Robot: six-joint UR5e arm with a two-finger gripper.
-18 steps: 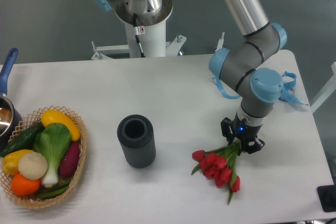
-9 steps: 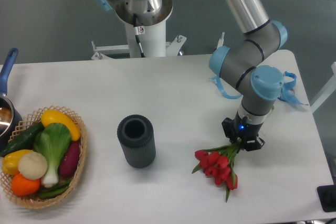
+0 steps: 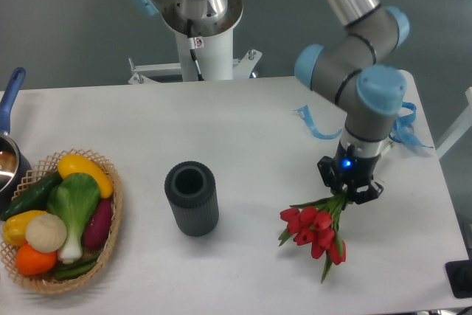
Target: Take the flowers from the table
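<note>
Partly hidden, the hand grips the flowers' stems.

Silver tubular links, grey joint housings with light blue caps. Above the gripper, a grey wrist under a blue round cap. Black gripper body showing a small blue light. White pedestal base, black cable alongside.

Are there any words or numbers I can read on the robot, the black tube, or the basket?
No words or numbers can be read anywhere: the gripper holding the flowers shows only a small blue light, and the black tube and the basket are plain.
</note>
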